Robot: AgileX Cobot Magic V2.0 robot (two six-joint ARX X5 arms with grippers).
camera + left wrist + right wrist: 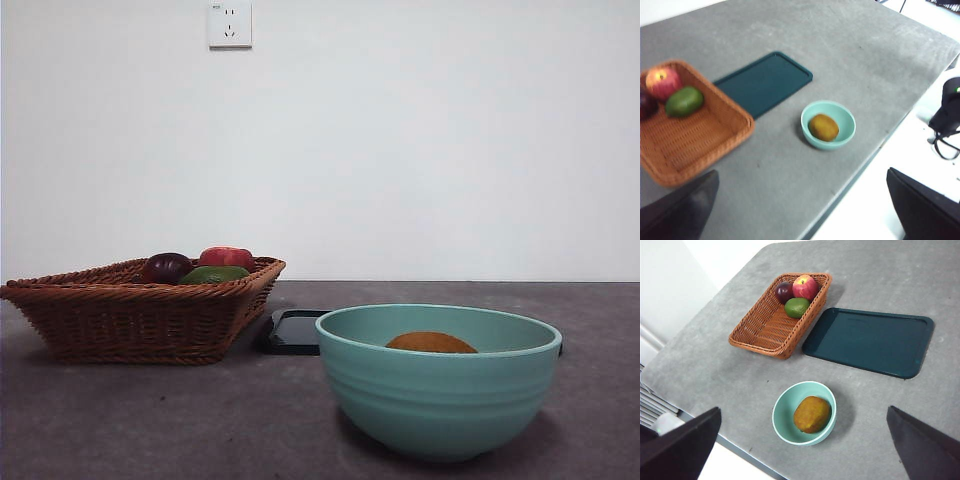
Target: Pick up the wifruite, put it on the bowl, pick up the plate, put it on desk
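orange-brown wifruite [812,413] sits inside the bowl [785,427], lower centre of frame. left gripper [800,210] and right gripper [802,450] both hang wide, empty. flat plate [870,342] may slip from a shallow pinch.

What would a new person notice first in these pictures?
The teal bowl stands near and large on the desk, with the orange-brown wifruite lying inside it. Behind it a dark tray lies flat beside a wicker basket holding three fruits at one end.
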